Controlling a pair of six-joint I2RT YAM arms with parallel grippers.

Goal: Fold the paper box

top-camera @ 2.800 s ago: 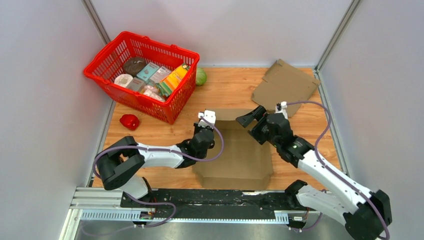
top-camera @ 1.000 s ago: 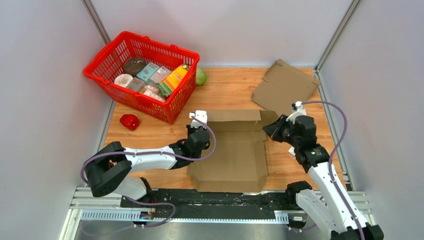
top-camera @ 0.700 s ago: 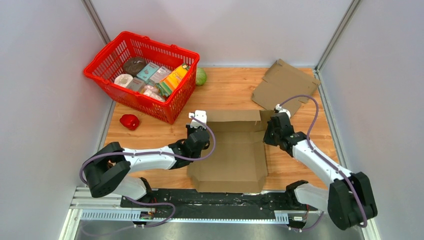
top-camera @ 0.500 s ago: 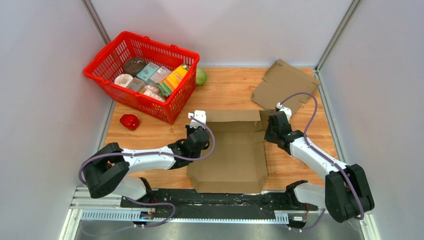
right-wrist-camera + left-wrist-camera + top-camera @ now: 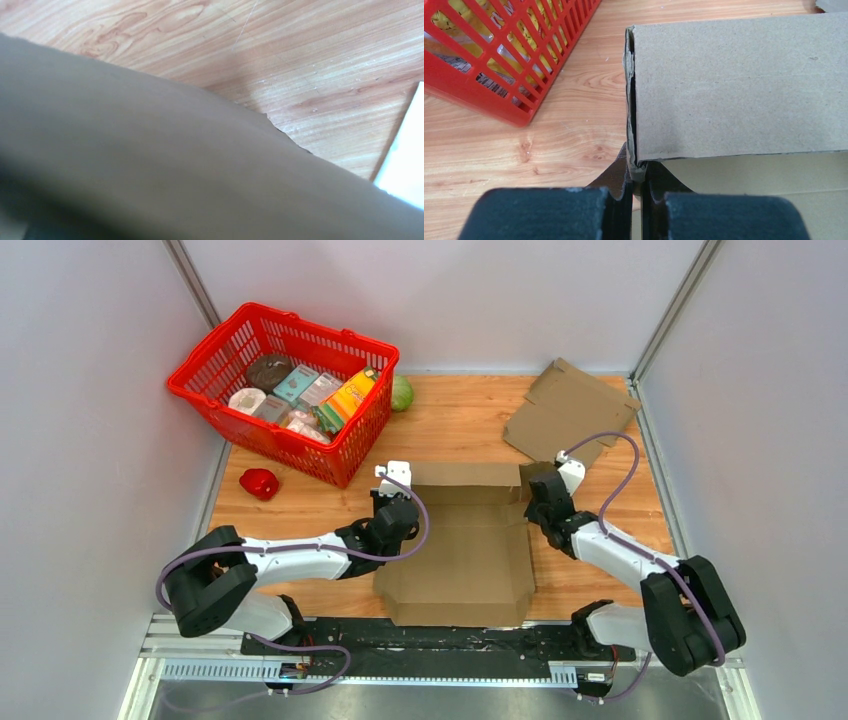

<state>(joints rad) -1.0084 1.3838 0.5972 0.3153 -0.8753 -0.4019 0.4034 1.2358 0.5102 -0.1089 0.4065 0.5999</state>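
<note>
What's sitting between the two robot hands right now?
The raised cardboard flap runs across that stretch, from the left fingers, which pinch its corner, to the right fingers at its other end. The top view shows it.

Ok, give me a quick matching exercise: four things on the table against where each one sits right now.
Things:
1. red basket
2. green ball
3. small red object
4. flat cardboard sheet

Places:
A. far right corner of the table
B. far left, holding groceries
C. left of the paper box, on the basket's near side
D. beside the basket's right end, at the far edge

Pairs: 1-B, 2-D, 3-C, 4-A.
</note>
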